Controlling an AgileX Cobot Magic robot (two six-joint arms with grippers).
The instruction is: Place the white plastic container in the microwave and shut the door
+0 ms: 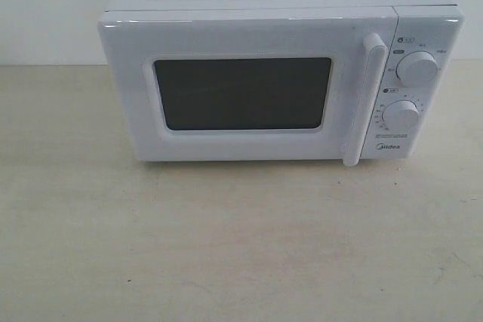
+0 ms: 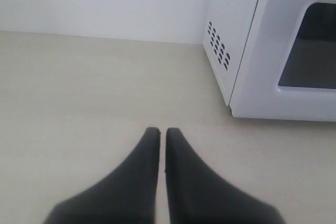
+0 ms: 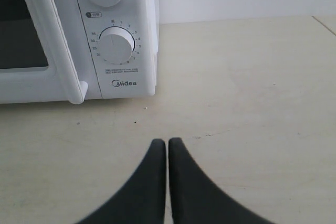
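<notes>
Since the door (image 1: pixel 241 88) lies flush with the front of the microwave (image 1: pixel 272 28), the closing step looks done, and both arms seem parked clear of it.

The left claw (image 2: pixel 162 129) hangs over bare counter (image 2: pixel 79 87) off the microwave's left side, near the vent slots (image 2: pixel 219 45). Its dark fingers (image 2: pixel 136 177) are pressed together with only a hairline between them, and it holds nothing. That spot probably keeps it out of the door's swing.

The microwave stands toward the counter's back edge, near the wall (image 1: pixel 45 5), with the front of the counter bare. The white plastic container appears in no view: it is not on the counter and not in either claw. I judge it is inside, but the dark window (image 1: pixel 243 93) shows nothing, so I cannot confirm it.

Right of the window, the vertical handle (image 1: pixel 362 99) rests beside the two knobs (image 1: pixel 417 68).

The right claw (image 3: pixel 167 141) hovers over the counter in front of the microwave's right front corner. It is closed tip to tip and empty, set back where it blocks nothing.
</notes>
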